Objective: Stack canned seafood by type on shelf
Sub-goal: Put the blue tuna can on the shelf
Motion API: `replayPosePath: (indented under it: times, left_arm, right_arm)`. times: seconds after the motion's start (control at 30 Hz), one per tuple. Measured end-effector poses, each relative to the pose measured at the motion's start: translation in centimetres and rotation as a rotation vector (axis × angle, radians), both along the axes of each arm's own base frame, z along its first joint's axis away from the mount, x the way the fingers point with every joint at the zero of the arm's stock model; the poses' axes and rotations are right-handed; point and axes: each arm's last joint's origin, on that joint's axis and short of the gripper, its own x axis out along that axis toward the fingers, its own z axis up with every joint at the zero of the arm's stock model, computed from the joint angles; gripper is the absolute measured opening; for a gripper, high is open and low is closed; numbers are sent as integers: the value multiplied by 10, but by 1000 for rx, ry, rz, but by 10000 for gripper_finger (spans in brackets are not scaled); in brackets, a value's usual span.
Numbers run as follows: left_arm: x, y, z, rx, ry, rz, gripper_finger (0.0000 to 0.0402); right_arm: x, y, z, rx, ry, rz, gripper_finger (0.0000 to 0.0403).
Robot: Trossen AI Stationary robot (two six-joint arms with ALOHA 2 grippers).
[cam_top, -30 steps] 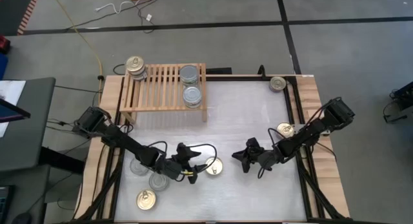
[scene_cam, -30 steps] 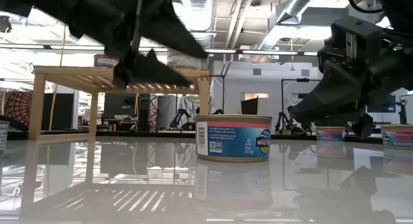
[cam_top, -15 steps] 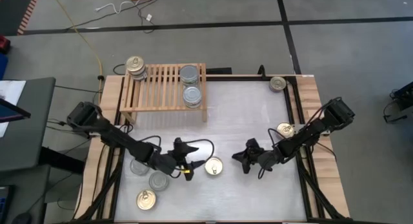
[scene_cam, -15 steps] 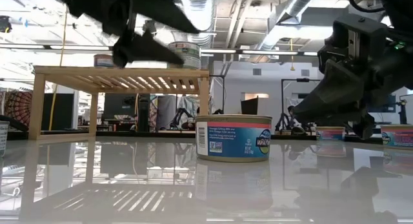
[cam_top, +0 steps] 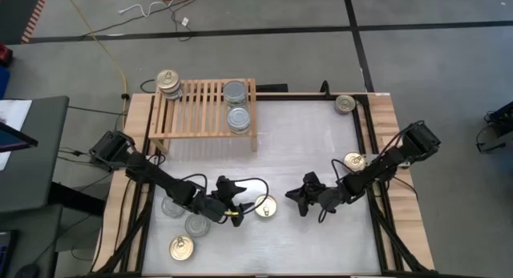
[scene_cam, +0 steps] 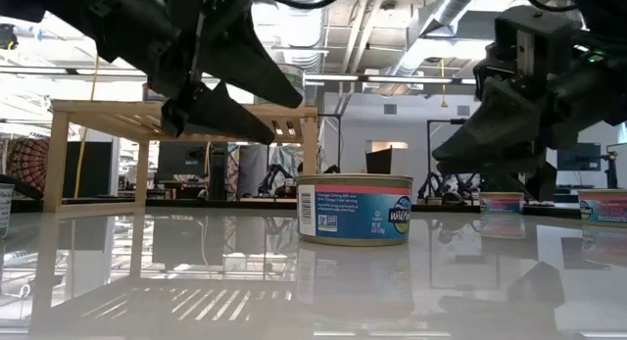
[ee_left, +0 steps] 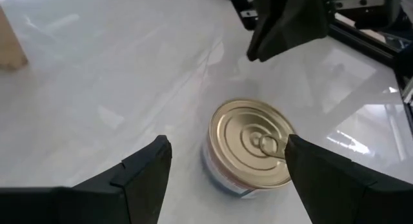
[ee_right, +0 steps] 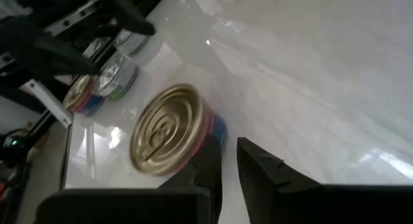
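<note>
hovering my left claw (cam_top: 233,200), jaws wide and empty, just left of the upright gold-topped can (cam_top: 265,207); right claw (cam_top: 300,194), jaws narrow and empty, farther off.

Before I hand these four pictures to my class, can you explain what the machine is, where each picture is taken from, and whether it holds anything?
It is a table robot with two dark arms, each ending in a two-finger pincer. One picture looks straight down, one looks level across the table, and two come from cameras on the wrists. The left pincer is open, just above a gold-topped can on the white table, holding nothing. The right pincer waits nearby, nearly shut and empty. At the back stands a wooden shelf with silver-topped cans on its right end and a gold-topped stack at its left end. More cans lie loose on the table.
</note>
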Motion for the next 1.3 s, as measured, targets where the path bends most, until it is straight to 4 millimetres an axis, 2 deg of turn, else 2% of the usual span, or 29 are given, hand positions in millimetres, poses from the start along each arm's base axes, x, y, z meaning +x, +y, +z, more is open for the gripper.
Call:
replayPosePath:
  times: [0.17,0.27,0.57,0.67,0.83,1.0,1.17,1.3]
  left_arm:
    - [-1,0,-1,7,13,0,290]
    - [-1,0,-1,10,13,-1,290]
    - [-1,0,-1,10,13,-1,290]
    - [-1,0,-1,5,11,1,290]
    - [-2,1,-3,0,29,10,290]
    - [-4,2,-7,-115,31,79,290]
    - [-4,2,-7,-174,18,113,290]
    - [-4,2,-7,-191,12,122,290]
  right_arm:
    - [2,-8,-2,-19,20,-31,81]
    - [4,-13,-3,-25,35,-49,102]
    - [4,-15,-4,13,39,-62,235]
    - [4,-12,-4,58,42,-38,262]
    - [0,-3,-3,75,36,-5,269]
    - [3,11,6,64,-3,-24,267]
    - [20,23,17,16,34,-11,265]
    - [37,28,11,-48,143,-26,264]
